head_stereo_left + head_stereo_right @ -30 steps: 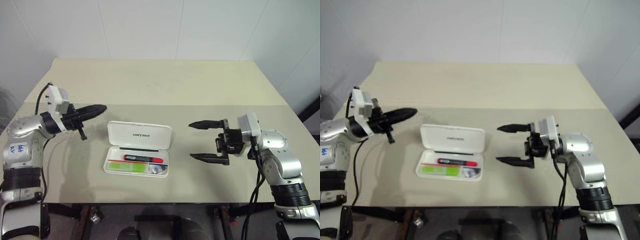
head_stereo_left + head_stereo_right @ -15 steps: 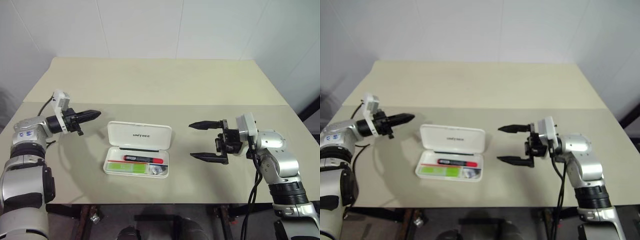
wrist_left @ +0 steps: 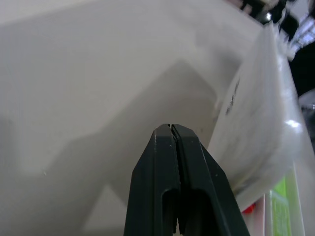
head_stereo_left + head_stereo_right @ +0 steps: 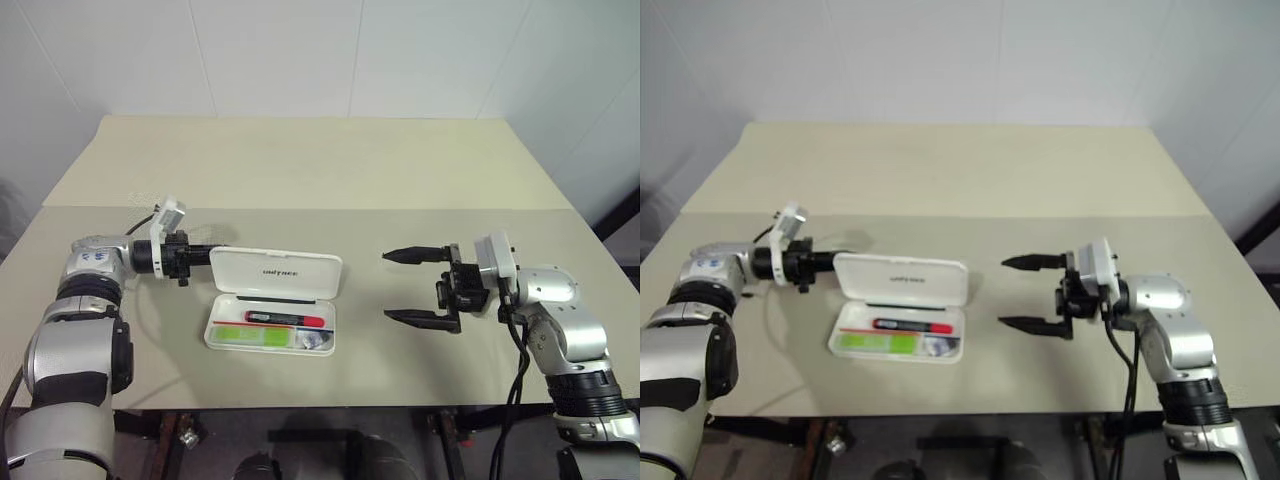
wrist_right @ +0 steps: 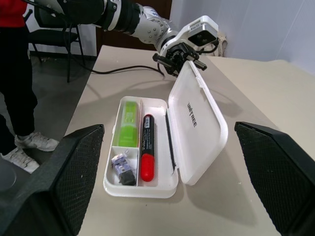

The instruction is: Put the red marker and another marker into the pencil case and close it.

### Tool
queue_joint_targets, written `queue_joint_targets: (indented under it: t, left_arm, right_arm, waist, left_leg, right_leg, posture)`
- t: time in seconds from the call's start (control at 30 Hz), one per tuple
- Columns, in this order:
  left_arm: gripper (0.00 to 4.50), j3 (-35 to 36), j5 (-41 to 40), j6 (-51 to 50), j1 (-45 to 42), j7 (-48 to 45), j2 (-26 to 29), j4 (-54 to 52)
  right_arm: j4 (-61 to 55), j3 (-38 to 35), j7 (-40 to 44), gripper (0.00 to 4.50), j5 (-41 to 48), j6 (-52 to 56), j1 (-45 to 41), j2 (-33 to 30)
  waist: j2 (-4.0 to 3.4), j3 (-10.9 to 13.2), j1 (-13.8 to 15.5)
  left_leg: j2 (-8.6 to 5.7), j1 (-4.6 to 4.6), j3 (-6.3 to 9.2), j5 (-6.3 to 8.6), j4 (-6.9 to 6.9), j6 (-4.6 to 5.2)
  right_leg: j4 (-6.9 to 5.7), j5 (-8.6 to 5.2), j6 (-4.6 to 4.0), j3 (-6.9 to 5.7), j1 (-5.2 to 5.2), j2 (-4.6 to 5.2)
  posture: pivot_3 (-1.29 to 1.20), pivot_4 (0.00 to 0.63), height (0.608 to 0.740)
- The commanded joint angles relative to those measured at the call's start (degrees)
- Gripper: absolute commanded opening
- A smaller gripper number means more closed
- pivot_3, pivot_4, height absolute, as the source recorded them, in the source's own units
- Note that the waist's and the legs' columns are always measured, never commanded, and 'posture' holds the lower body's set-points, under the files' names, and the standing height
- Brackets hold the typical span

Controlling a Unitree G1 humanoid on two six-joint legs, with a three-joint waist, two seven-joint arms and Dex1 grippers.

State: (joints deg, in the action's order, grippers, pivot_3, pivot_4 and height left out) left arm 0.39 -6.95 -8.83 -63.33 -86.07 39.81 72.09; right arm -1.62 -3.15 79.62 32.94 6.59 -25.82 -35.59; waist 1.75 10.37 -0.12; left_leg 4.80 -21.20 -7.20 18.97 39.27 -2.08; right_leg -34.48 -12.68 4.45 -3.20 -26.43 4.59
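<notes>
The white pencil case [image 4: 272, 300] lies open near the front of the beige table [image 4: 330, 170], its lid tilted up and back with small dark lettering on the inner face. In the tray, the red marker [image 4: 287, 319], black-barrelled with a bright red cap end, sits in the long compartment next to the hinge, and the pale-green marker [image 4: 243, 336] lies in the compartment in front of it, on the side toward the robot's left. A small dark-and-silver object [image 5: 122, 167] occupies the small compartment at the other end of that front row. The left gripper [image 4: 836, 260], its 2 black fingers [image 3: 173, 196] pressed together and holding nothing, points level toward the left end of the raised lid, with its tip right at the lid's edge; whether it touches cannot be told. The right gripper [image 4: 419, 286] hangs above the table to the right of the case, well apart from it, jaws spread wide and empty, pointing toward the case. A person's legs and pale shoes [image 5: 19, 142] stand on the floor off the table's front edge.
</notes>
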Motion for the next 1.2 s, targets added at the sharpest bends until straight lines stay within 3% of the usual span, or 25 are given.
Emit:
queue_joint_targets:
  t: [0.03,0.23,0.43,0.8,1.2]
  left_arm:
    - [0.02,-7.1,-4.6,-0.1,0.5,-6.4,1.8,-6.0]
    - [0.02,-22.9,-17.4,0.6,5.5,-6.4,7.5,-20.8]
    - [0.02,-29.8,-24.7,4.3,7.2,-6.4,11.6,-32.0]
    - [0.02,-35.7,-19.5,12.6,10.9,-6.4,11.5,-35.7]
    - [0.02,-33.9,-7.6,23.3,11.0,-6.4,6.6,-29.1]
  right_arm:
    - [-2.3,-2.2,0.4,4.50,1.8,0.3,0.2,-1.5]
    - [-1.9,-1.9,0.5,4.50,2.3,0.6,-0.3,-1.6]
    - [-0.6,-1.4,0.9,4.50,1.7,0.1,-1.2,-1.2]
    - [0.9,-0.8,2.2,4.50,1.5,-0.8,-2.2,-1.2]
    - [0.8,-1.4,2.9,4.50,2.6,0.5,-1.4,-1.5]
  waist:
    - [0.00,0.0,0.0]
    - [0.00,0.0,-0.1]
    - [0.00,0.0,0.1]
    - [-0.01,0.0,0.1]
    - [-0.05,0.0,0.4]
  left_leg:
    - [0.00,0.01,0.00,0.00,0.00,0.00]
    - [0.02,0.01,-0.01,0.01,0.00,-0.01]
    - [0.00,0.01,0.00,0.01,0.02,0.01]
    - [0.00,0.02,-0.01,0.02,0.02,0.02]
    - [0.00,0.12,0.03,0.18,0.39,0.33]
  right_leg:
    - [0.00,0.00,0.00,0.01,0.00,0.00]
    - [-0.03,0.00,0.00,0.07,-0.05,0.00]
    - [-0.03,0.00,0.00,0.10,-0.03,0.00]
    - [-0.01,0.00,0.00,0.11,-0.03,-0.01]
    - [-0.06,0.00,-0.01,0.16,0.11,0.01]
  posture:
    - [0.00,0.150,0.740]
    - [0.00,0.150,0.740]
    - [0.00,0.150,0.740]
    - [0.00,0.150,0.740]
    - [0.00,0.150,0.740]
